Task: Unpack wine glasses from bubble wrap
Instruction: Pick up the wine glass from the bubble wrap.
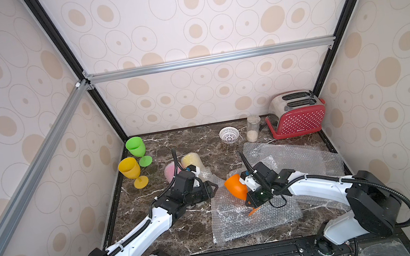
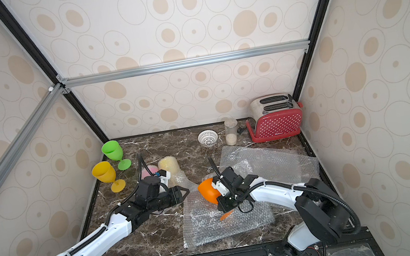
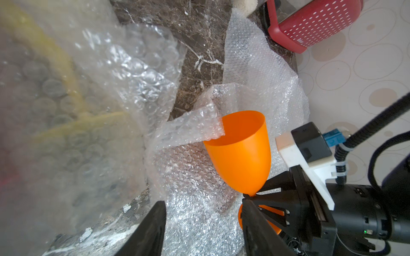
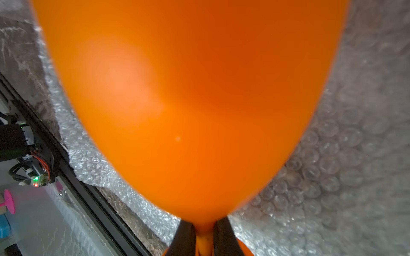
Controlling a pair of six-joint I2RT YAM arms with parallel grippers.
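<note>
My right gripper [image 4: 205, 237] is shut on the stem of the orange wine glass [image 1: 235, 186], which tilts above a flat sheet of bubble wrap [image 1: 241, 226]. A flap of that wrap [image 3: 195, 126] still rests on the glass's rim [image 3: 241, 155]. Just left of the glass, my left gripper [image 3: 203, 204] stands open over the sheet with nothing between its fingers. Behind the left arm lie a pink wine glass [image 1: 170, 171] and a yellow one [image 1: 191, 161], both in wrap tubes. A green glass [image 1: 135, 146] and a yellow glass [image 1: 129, 168] stand bare and upright at the far left.
A second bubble wrap sheet [image 1: 286, 154] lies spread out at the back right. Behind it stand a red toaster [image 1: 297, 117], a clear jar [image 1: 253, 128] and a small white perforated bowl [image 1: 229, 134]. Walls close in the marble counter [image 1: 158, 225] on three sides.
</note>
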